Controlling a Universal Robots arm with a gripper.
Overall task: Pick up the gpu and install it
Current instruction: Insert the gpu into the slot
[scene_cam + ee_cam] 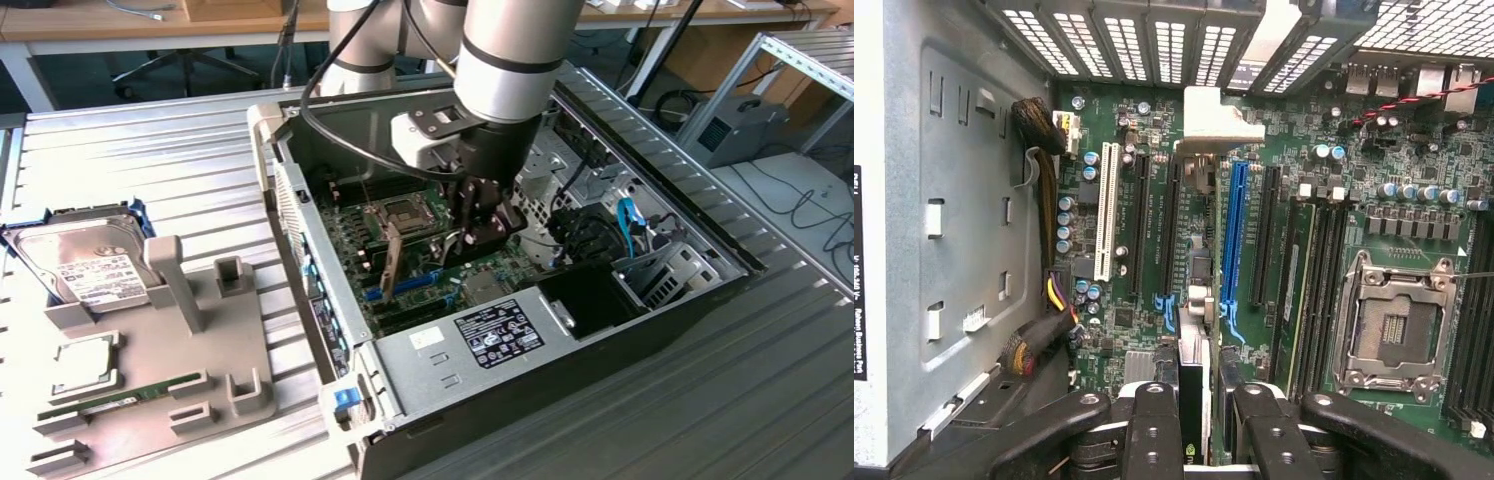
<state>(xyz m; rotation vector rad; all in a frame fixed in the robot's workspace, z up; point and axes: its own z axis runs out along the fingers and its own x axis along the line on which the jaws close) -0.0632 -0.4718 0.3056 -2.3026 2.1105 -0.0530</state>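
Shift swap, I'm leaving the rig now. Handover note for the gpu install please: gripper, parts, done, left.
Gripper: shut on the gpu, down inside the open PC case, over the motherboard.
Gpu: held edge-on, with its silver bracket toward the case's rear slot covers. It is next to the blue slot; I cannot tell whether it is seated.
Done: gpu picked up and brought into the case.
Left: seating not confirmed; the gripper has not released.
Elsewhere: hard drive and memory stick sit on the parts holder, at the exterior view's left.
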